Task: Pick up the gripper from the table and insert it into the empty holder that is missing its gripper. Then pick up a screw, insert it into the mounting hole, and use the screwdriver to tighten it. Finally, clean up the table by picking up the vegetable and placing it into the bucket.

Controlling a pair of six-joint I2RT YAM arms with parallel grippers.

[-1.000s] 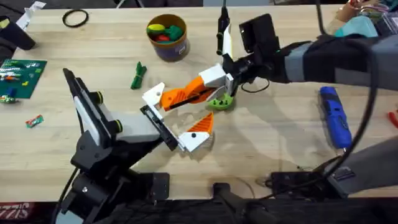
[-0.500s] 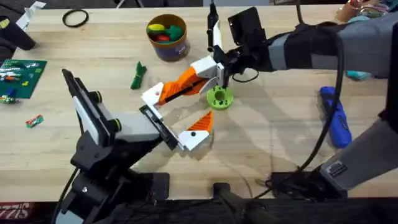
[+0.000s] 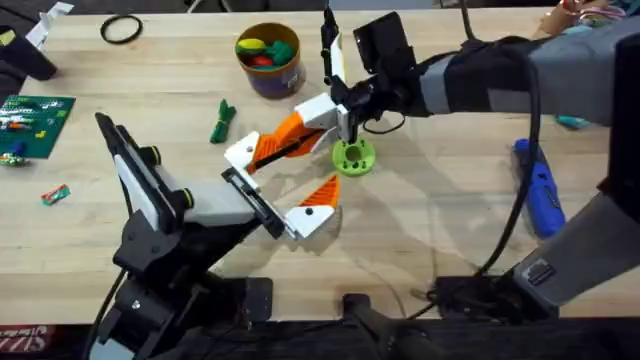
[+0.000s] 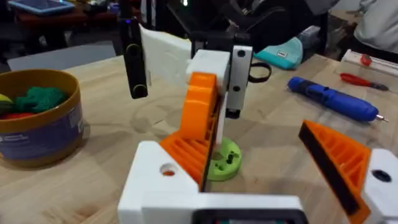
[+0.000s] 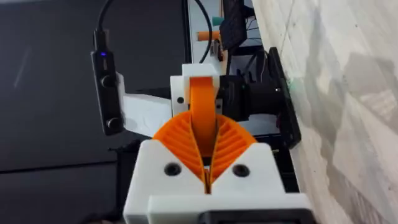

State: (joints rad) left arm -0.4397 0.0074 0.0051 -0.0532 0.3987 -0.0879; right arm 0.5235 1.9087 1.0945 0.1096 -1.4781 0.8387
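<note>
Insertion of the gripper is the step in hand; the screw, the tightening and the clearing-up are not yet done.

At upper left of centre in the overhead view, the vegetable (image 3: 221,121) lies on the desk (image 3: 430,230), near the bucket (image 3: 275,82) but outside it. Just right of it, the holder (image 3: 250,200) is presented as a slanted black bar at the tip of the left arm. One orange-and-white wedge (image 3: 315,212) is seated at its lower end, and the upper end holds the other. The left pincer is spread.

The gripper (image 3: 247,152) is held off the desk at the frame's centre, its white base seated at the bar's upper end but not yet screwed on. It is pinched along its orange wedge by the right pincer (image 5: 202,134), whose ribbed pads are pressed against both sides.

A green round piece (image 3: 353,157) lies under the right arm, and the screwdriver (image 3: 538,188) is left untouched at far right.

Next, the white base would have to be released and screwed to the bar.
</note>
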